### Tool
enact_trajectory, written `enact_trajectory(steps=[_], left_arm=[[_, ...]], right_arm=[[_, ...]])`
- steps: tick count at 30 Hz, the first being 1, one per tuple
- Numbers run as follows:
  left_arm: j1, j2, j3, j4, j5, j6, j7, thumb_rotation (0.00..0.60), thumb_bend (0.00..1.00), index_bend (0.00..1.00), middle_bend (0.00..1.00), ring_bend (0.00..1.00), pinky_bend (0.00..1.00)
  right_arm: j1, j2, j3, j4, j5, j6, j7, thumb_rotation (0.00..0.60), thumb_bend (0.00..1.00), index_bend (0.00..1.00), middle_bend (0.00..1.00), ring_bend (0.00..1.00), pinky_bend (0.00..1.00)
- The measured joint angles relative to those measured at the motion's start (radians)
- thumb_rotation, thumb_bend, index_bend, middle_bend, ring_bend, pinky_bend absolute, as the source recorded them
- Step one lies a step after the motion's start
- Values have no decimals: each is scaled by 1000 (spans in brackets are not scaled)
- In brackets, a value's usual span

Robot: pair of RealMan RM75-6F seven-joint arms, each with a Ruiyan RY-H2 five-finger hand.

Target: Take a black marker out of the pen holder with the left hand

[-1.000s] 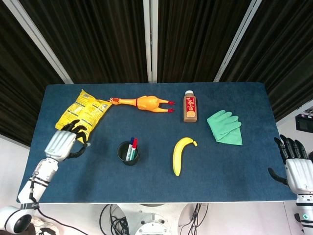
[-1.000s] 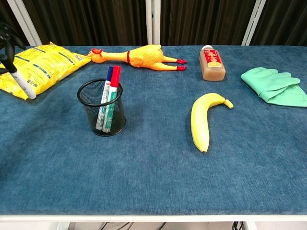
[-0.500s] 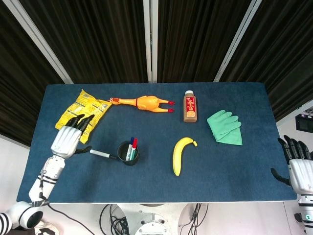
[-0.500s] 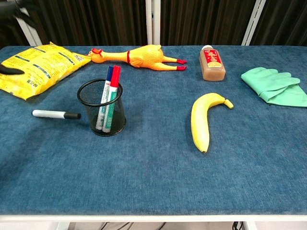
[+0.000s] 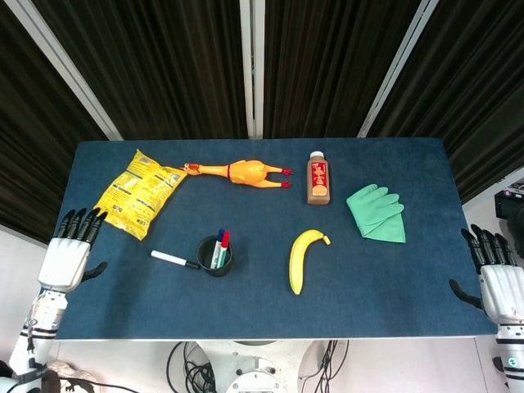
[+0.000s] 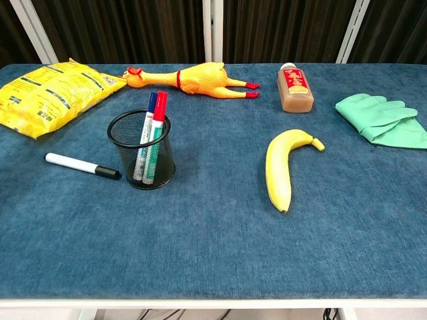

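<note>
Marker [image 6: 82, 165] now lies on the table [image 6: 213, 247] just beside the holder [image 6: 141, 149]; left hand [image 5: 67, 250] has withdrawn, fingers apart, empty. Task looks done.

A rectangular worktop covered in dark blue fabric [image 5: 393, 278] filled the scene, its pale edge showing along the front. Behind it hung black pleated curtains [image 5: 172, 65], crossed by slanting white metal bars [image 5: 252, 65]. Below the front edge, black cables [image 5: 192, 368] trailed over a light floor
</note>
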Motion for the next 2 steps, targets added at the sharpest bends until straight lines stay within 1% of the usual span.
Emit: enact_trajectory(steps=[2], left_arm=[[20,0,9,12,-1,10,-18,600,154,25,27,0,63]], right_arm=[[4,-7,1,6,-7,2,1,600,176,0,0,0,0]])
